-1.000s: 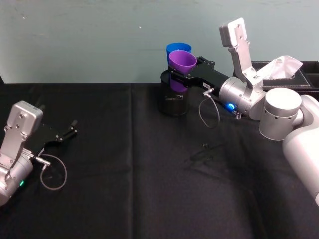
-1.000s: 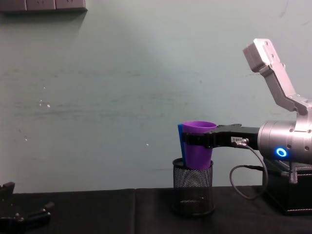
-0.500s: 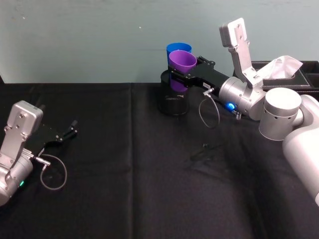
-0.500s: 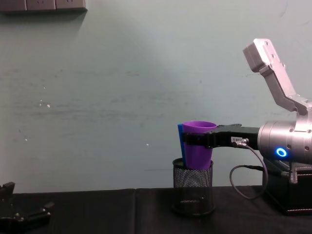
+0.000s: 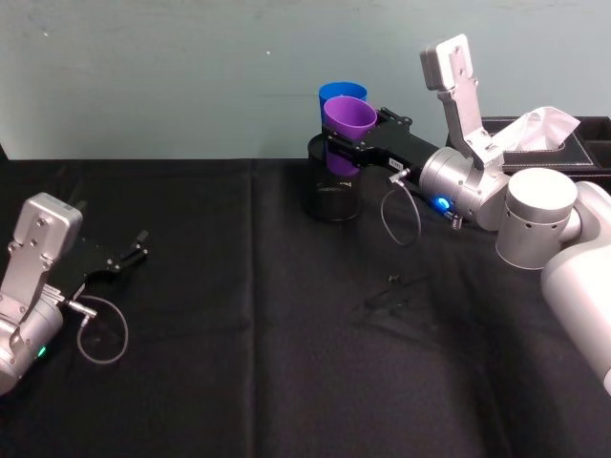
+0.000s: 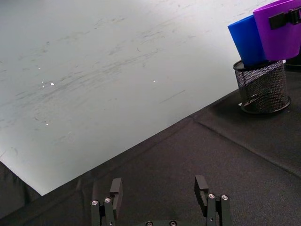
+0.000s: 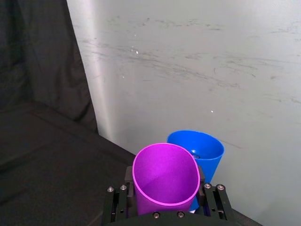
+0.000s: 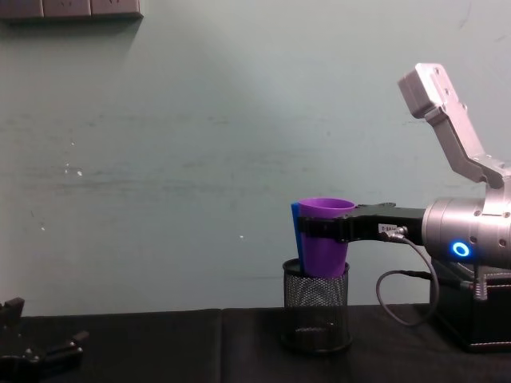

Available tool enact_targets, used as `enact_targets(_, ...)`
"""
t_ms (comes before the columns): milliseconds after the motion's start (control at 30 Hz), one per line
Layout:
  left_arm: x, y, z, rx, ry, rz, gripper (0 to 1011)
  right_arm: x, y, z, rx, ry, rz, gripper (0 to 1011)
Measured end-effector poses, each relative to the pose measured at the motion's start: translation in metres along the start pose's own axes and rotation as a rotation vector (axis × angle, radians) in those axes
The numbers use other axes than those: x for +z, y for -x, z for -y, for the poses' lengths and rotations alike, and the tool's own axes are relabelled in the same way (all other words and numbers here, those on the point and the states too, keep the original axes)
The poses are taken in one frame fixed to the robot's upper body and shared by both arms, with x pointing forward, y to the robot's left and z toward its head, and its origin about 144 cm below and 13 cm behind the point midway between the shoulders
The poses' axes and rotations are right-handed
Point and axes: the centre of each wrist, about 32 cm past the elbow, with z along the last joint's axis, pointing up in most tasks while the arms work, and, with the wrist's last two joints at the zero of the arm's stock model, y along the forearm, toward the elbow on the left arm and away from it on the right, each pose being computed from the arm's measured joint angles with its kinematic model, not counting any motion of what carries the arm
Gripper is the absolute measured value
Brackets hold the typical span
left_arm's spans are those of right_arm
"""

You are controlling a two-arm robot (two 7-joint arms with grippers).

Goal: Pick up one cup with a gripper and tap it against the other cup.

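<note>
My right gripper (image 5: 351, 134) is shut on the purple cup (image 5: 348, 119), one black finger on each side just below its rim. It holds the cup upright over the black wire-mesh pen pot (image 5: 332, 196), with the cup's base (image 8: 323, 239) dipping just inside the pot's rim. The blue cup (image 5: 339, 93) stands right behind it, its lower part in the pot (image 6: 261, 87). In the right wrist view the purple cup (image 7: 164, 181) and the blue cup (image 7: 202, 146) sit side against side. My left gripper (image 5: 134, 250) rests open, low over the table at the far left.
A black tissue box (image 5: 544, 138) with white tissue stands at the back right, behind my right arm. The shadow of my right gripper lies on the black cloth mid-table. The pale wall runs close behind the pot.
</note>
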Motion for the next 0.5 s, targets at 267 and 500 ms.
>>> enact_targets(267,0.0,0.0,0.0,0.0,0.0,0.0,1000,0.0,0.0,0.0,0.0,0.0,0.0,724)
enact_targets(500,0.0,0.0,0.0,0.0,0.0,0.0,1000,0.0,0.0,0.0,0.0,0.0,0.0,724)
